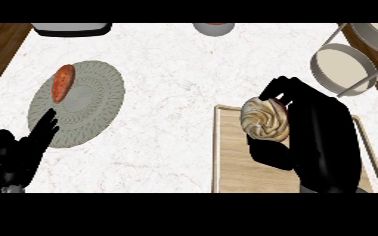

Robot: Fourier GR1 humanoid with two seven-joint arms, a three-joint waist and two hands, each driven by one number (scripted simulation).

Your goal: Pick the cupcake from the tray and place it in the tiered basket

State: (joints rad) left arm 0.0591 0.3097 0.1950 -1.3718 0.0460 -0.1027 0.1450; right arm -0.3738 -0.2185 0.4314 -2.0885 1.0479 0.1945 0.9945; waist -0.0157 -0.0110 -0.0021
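Observation:
A cupcake (264,120) with cream swirled frosting is over the wooden tray (232,155) at the lower right. My right hand (321,135) is curled round it, fingers over its far side and thumb under its near side. The tiered basket (341,67), with grey round bowls on a wire frame, stands at the right edge, just beyond the hand. My left hand (26,150) rests open at the lower left, fingers pointing up over the edge of a grey mat.
A round grey woven mat (81,102) at the left carries an orange-red sweet potato (63,82). A dark-rimmed tray (70,28) and a grey bowl (214,28) sit along the far edge. Wood shows beyond the counter's left corner.

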